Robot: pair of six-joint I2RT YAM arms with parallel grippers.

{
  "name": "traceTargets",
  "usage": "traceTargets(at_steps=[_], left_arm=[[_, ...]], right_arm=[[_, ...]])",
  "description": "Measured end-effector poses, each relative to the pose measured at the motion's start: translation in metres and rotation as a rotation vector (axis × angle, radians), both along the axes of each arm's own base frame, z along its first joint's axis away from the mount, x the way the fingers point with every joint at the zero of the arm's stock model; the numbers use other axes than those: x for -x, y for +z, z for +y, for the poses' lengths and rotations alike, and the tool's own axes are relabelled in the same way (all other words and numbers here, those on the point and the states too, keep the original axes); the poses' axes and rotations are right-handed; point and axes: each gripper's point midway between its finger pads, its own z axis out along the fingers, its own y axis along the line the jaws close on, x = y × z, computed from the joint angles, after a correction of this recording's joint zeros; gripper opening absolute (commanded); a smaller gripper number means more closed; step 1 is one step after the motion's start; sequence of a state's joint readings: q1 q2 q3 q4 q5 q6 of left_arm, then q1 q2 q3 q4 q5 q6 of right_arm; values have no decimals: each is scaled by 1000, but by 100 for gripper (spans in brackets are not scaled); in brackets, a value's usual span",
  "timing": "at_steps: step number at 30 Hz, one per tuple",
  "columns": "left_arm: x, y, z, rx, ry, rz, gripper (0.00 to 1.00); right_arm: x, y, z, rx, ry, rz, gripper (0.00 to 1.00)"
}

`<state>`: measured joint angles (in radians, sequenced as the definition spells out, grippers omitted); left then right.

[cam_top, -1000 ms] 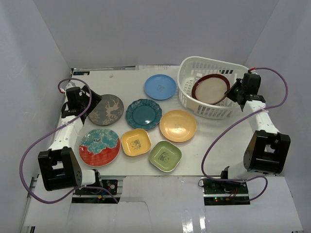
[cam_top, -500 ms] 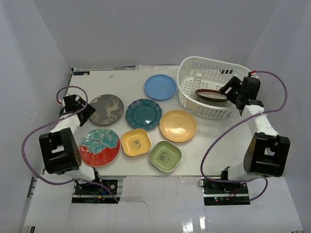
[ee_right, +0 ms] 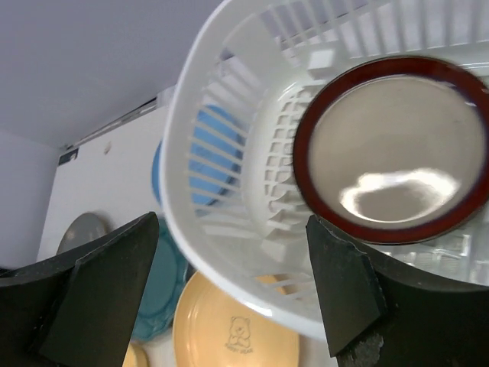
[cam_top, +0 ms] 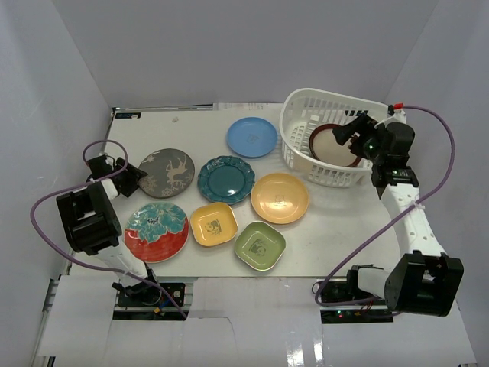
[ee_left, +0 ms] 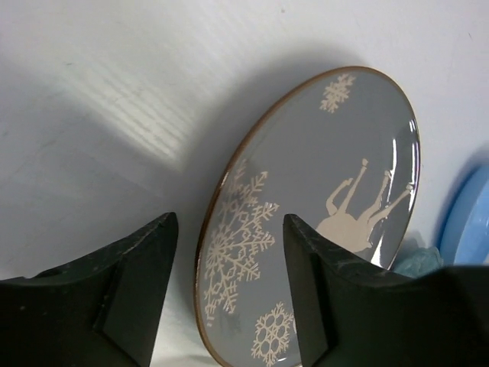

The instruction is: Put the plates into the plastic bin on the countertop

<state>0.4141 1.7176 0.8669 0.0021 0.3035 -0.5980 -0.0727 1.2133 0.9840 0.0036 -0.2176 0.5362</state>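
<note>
"So, the maroon-rimmed plate (ee_right: pixel 393 149) has gone into the plastic bin (cam_top: pixel 306 103) at the far right corner?"

"Yes. The right gripper (ee_right: pixel 231 225) has let go and its jaws are spread. One down, seven left. The left gripper (ee_left: pixel 229 229), jaws wide, has moved in to straddle the rim of the grey plate (ee_left: pixel 328 176) by the left edge."

Middle's packed, plates (cam_top: pixel 213 223) sit nearly rim to rim and the teal plate (cam_top: pixel 225 179) is boxed in on every side, barely any finger gaps. Countertop (cam_top: pixel 336 206) front right is wide open though. In the plastic bin (cam_top: pixel 321 174) the maroon-rimmed plate (cam_top: pixel 334 144) hogs the right part, divider (ee_right: pixel 279 183) just left of it
</note>
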Motion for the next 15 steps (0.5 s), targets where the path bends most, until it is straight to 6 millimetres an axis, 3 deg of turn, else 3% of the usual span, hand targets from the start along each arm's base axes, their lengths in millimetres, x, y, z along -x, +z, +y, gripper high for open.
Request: traceTargets(at_steps=[5, 7, 8, 9, 10, 12, 15], left_arm=[[-11, -3, -8, 36, -54, -48, 54], [-14, -6, -9, 47, -69, -63, 44], [-16, -7, -11, 55, -77, -68, 39], [-17, -8, -12, 63, -83, -71, 23], [-17, -10, -13, 71, -84, -70, 14], [-18, -8, -20, 110, -109, -90, 0], [-24, 10, -27, 140, -127, -154, 0]], right_arm=[[29, 5, 61, -18, 173, -45, 82], [44, 2, 85, -30, 242, -54, 81], [50, 0, 93, -36, 269, -54, 80], [56, -3, 103, -43, 294, -54, 79], [62, -5, 111, -48, 318, -53, 79], [74, -11, 127, -59, 367, -47, 79], [90, -22, 150, -71, 440, -30, 79]])
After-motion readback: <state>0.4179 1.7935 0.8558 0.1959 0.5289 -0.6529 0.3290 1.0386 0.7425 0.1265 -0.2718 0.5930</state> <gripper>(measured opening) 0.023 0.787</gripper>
